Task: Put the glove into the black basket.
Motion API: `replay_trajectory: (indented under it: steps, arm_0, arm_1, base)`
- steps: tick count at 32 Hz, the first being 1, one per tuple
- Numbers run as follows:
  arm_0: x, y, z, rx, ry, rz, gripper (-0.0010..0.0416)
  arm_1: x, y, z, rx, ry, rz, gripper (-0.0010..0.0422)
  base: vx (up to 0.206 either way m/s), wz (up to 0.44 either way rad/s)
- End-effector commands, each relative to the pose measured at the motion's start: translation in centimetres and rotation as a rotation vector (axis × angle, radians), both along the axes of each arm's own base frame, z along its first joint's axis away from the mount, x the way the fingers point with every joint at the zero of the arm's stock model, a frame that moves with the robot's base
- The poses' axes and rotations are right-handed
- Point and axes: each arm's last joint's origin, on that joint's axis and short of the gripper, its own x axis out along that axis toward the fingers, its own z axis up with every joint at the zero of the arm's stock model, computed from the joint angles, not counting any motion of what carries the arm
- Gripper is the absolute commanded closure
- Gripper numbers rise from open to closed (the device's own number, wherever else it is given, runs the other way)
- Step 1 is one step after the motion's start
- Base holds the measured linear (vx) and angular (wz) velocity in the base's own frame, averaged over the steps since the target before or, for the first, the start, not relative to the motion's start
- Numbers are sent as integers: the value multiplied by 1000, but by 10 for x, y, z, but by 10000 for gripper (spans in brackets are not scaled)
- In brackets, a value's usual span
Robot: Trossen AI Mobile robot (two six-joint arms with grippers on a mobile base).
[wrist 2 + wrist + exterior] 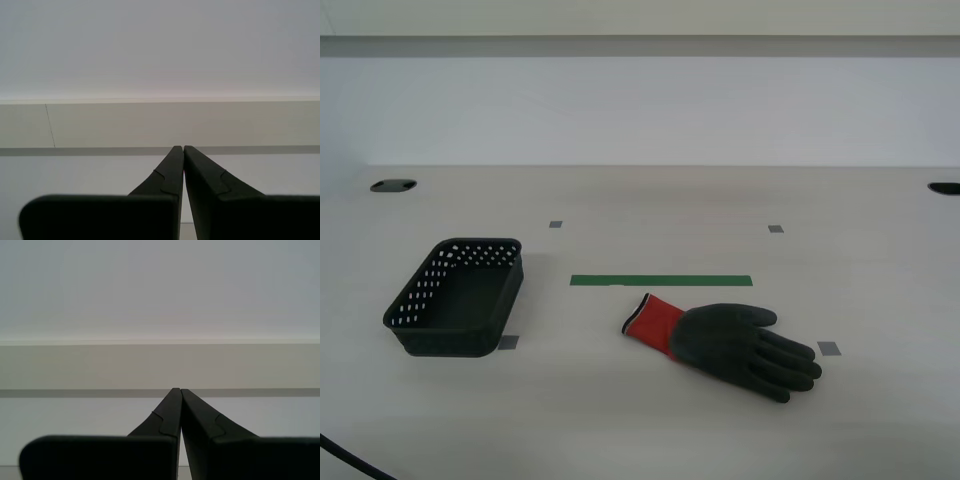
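Observation:
The glove (725, 340), dark grey with a red knit cuff, lies flat on the pale table at the exterior view's right of centre, cuff toward the basket. The black basket (457, 296), perforated and empty, stands on the table at the exterior view's left. Neither arm shows in the exterior view. My first gripper (178, 390) is shut with its fingertips together, holding nothing, facing a wall. My second gripper (181, 147) is likewise shut and empty, facing the same wall. Neither wrist view shows the glove or the basket.
A green tape strip (661, 281) lies on the table between basket and glove, farther back. Small grey tape squares (829, 348) mark the tabletop. Two dark cable holes (392, 186) sit at the table's far corners. A black cable (350, 461) crosses the near corner on the exterior view's left.

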Motion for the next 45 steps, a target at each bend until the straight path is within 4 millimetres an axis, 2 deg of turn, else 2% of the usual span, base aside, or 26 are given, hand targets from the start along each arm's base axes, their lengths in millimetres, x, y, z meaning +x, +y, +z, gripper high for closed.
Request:
replay_trajectory:
  steps: [1, 5, 9, 16, 21, 24, 28, 34, 38, 42, 45]
  arm_0:
    - [0, 0, 1, 0, -3, 0, 405]
    - [0, 0, 1, 0, -4, 0, 405]
    - [0, 0, 1, 0, -3, 0, 405]
    - [0, 0, 1, 0, -4, 0, 405]
    - [0, 0, 1, 0, -3, 0, 405]
    - [0, 0, 1, 0, -3, 1, 405]
    - [0, 0, 1, 0, -4, 0, 405]
    - [0, 0, 1, 0, -3, 0, 405]
    - [0, 0, 0, 0, -2, 0, 405]
    - [0, 0, 0, 0, -2, 0, 405]
    - [0, 0, 1, 0, -3, 0, 405]
  arm_1:
    - [0, 0, 2, 1, -11, 2, 412]
    - [0, 0, 2, 1, -7, -5, 412]
    - [1, -3, 3, -25, 13, -103, 412]
    - [7, -7, 18, -34, 241, -176, 413]
    - [5, -25, 35, 23, 353, -313, 413]
    - [-1, -44, 42, 66, 425, -402, 413]
    - [-8, -65, 43, 83, 474, -495, 413]
    - [-16, -88, 36, 102, 548, -596, 413]
    - [-12, -105, 20, 127, 645, -650, 413]
    - [-4, -124, -1, 159, 746, -699, 413]
    - [3, -147, -27, 205, 848, -753, 413]
  base:
    - [0, 0]
    - [0, 0]
    - [0, 0]
    - [0, 0]
    - [0, 0]
    - [0, 0]
    - [0, 0]
    - [0, 0]
    - [0, 0]
    - [0, 0]
    - [0, 0]
